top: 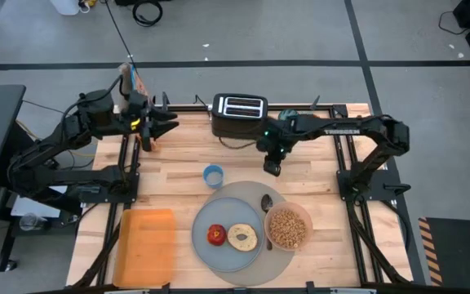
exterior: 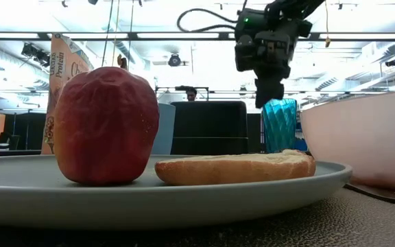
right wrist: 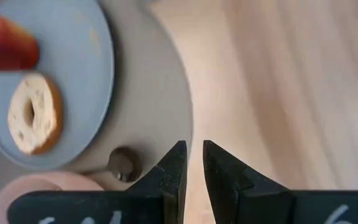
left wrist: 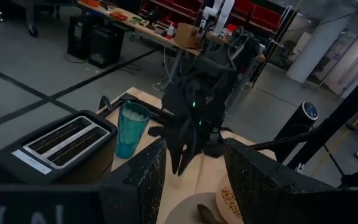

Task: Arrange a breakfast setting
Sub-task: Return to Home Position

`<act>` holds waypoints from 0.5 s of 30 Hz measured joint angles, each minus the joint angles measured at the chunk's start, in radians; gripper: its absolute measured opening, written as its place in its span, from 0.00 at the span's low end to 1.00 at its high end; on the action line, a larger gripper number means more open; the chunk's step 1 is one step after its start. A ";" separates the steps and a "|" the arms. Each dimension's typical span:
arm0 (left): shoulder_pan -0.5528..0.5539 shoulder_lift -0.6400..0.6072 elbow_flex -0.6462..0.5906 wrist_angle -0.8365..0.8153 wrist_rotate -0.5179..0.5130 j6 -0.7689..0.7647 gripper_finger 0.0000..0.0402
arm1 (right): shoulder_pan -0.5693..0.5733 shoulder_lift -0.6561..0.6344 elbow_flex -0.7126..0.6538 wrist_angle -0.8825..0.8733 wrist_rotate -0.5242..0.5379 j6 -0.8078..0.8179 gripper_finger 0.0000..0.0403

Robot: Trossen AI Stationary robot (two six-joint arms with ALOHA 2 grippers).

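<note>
A round grey plate [top: 219, 257] lies on a larger grey mat [top: 243, 192] near the table's front edge. On the plate rest a red apple [top: 216, 235] and a bagel half [top: 241, 237]. A pink bowl [top: 288, 229] filled with cereal and a spoon [top: 266, 204] sit on the mat's right part. The teal tumbler [top: 288, 115] stands upright by the toaster's right end. My right gripper [top: 272, 169] hangs above bare wood just beyond the mat, tilted down, its fingers [right wrist: 174, 163] a narrow gap apart with nothing between. My left gripper [top: 170, 124] waits open at the far left, raised.
A black toaster [top: 239, 110] stands at the far edge in the middle. A small blue round cup [top: 213, 174] sits on the wood left of my right gripper. An orange tray [top: 147, 245] lies at the near left. A tall printed pouch [top: 129, 77] stands behind the left arm.
</note>
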 joint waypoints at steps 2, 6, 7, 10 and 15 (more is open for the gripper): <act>0.000 0.000 0.000 -0.001 -0.006 0.019 0.43 | -0.021 -0.029 0.000 0.018 0.004 0.012 0.15; 0.000 0.009 0.000 -0.001 -0.009 0.056 0.43 | -0.055 -0.097 0.000 0.088 0.014 0.042 0.15; 0.000 0.010 0.000 -0.002 -0.009 0.067 0.43 | -0.067 -0.116 0.000 0.108 0.018 0.050 0.15; 0.000 0.006 0.000 -0.001 -0.009 0.080 0.43 | -0.106 -0.182 0.000 0.141 0.042 0.073 0.15; 0.000 -0.013 -0.013 0.019 0.001 0.100 0.43 | -0.171 -0.321 0.000 0.150 0.101 0.086 0.15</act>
